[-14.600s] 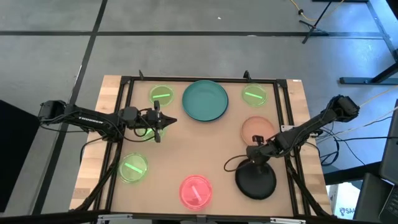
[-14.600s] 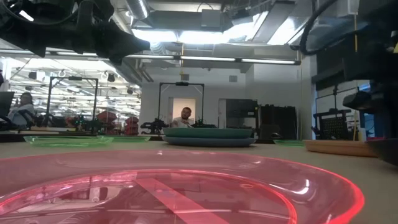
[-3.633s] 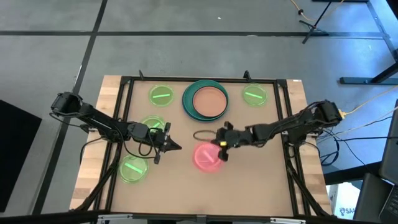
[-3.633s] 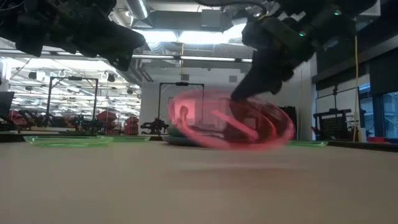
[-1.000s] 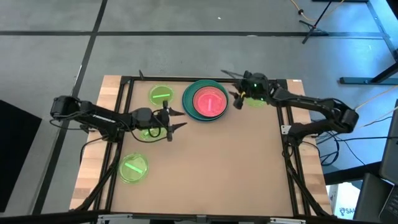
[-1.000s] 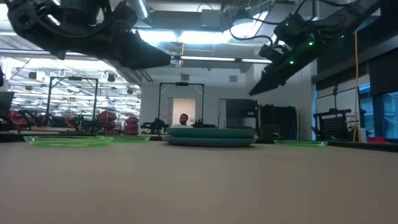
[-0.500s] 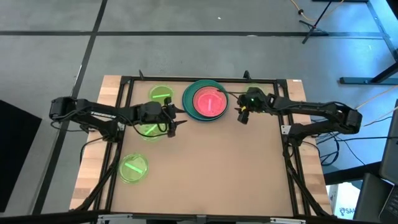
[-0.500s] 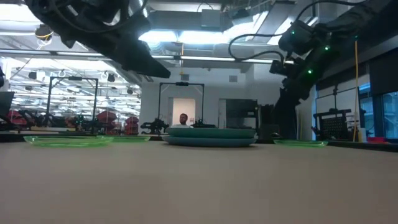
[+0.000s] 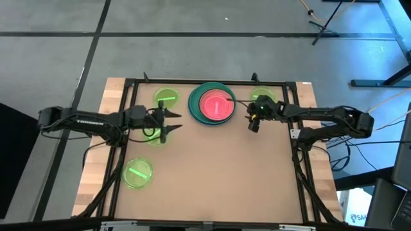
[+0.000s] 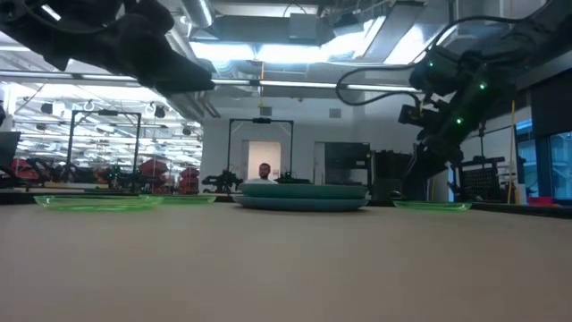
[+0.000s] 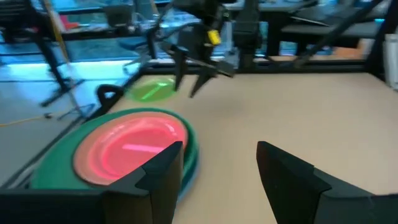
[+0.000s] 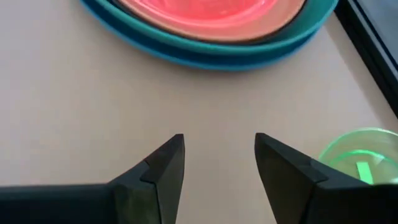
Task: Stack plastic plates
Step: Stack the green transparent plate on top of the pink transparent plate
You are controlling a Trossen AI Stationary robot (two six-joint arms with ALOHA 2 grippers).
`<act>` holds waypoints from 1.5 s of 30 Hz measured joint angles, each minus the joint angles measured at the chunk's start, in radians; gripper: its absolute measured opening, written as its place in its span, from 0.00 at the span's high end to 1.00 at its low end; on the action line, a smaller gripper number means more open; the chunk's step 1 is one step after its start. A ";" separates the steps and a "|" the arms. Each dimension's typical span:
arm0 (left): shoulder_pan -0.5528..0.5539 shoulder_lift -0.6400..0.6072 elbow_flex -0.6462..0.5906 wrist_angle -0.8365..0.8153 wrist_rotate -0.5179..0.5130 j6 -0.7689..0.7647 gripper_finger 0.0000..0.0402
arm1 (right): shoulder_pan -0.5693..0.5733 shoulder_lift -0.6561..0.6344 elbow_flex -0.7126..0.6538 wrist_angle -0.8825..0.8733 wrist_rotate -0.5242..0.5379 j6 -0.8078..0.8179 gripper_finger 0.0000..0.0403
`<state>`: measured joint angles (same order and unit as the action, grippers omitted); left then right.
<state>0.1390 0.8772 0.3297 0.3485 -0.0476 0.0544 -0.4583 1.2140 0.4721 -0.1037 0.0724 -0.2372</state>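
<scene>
A stack of plastic plates [image 9: 215,102] stands at the table's far middle, with a translucent pink plate [image 9: 217,104] on top inside a teal plate [image 9: 196,96]. Small neon-green plates lie flat on the table at the far left [image 9: 167,97], far right [image 9: 262,98], mid left [image 9: 151,134] and near left [image 9: 137,173]. My left gripper [image 9: 172,120] hovers open over the mid-left green plate, left of the stack. My right gripper [image 9: 252,124] hangs open just right of the stack, beside the far-right green plate [image 12: 357,163]. Both hold nothing.
A black frame [image 9: 192,81] borders the tan table top. The table's middle and near right half [image 9: 244,179] is bare tan surface. In the low view a person [image 10: 264,172] sits far off in the room behind the stack.
My right gripper has come from the near right toward the far edge, beside the stack, and has turned its fingers toward the near side. My left gripper has hardly moved. The pink, peach and black plates have moved onto the stack.
</scene>
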 joint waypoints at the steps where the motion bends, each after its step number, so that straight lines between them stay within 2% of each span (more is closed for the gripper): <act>1: 0.000 0.000 0.000 -0.001 0.016 0.000 0.50 | 0.000 0.000 -0.002 0.001 0.007 -0.001 0.53; 5: -0.008 0.014 0.000 0.001 0.037 0.009 0.50 | 0.000 0.000 -0.011 -0.004 0.030 -0.002 0.53; 8: -0.009 0.018 0.000 0.006 0.020 0.054 0.50 | 0.000 0.000 -0.011 0.001 0.084 -0.009 0.53; 12: -0.008 0.018 0.000 0.014 0.001 0.060 0.50 | 0.000 0.000 -0.011 0.002 0.098 -0.035 0.53; 18: -0.008 0.018 0.000 0.014 0.002 0.061 0.50 | -0.001 0.034 -0.010 0.006 0.247 -0.033 0.55; 28: -0.009 0.018 0.000 0.014 0.007 0.055 0.50 | -0.082 0.118 -0.010 0.028 0.258 -0.033 0.67; 39: -0.011 0.018 0.000 0.025 0.009 0.008 0.50 | -0.171 0.208 -0.010 0.096 0.209 -0.110 0.73; 45: -0.011 0.018 0.000 0.025 0.009 0.006 0.50 | -0.170 0.217 -0.009 0.103 0.219 -0.168 0.87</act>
<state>0.1284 0.8955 0.3294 0.3740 -0.0387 0.0605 -0.6285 1.4311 0.4633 -0.0008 0.2913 -0.4055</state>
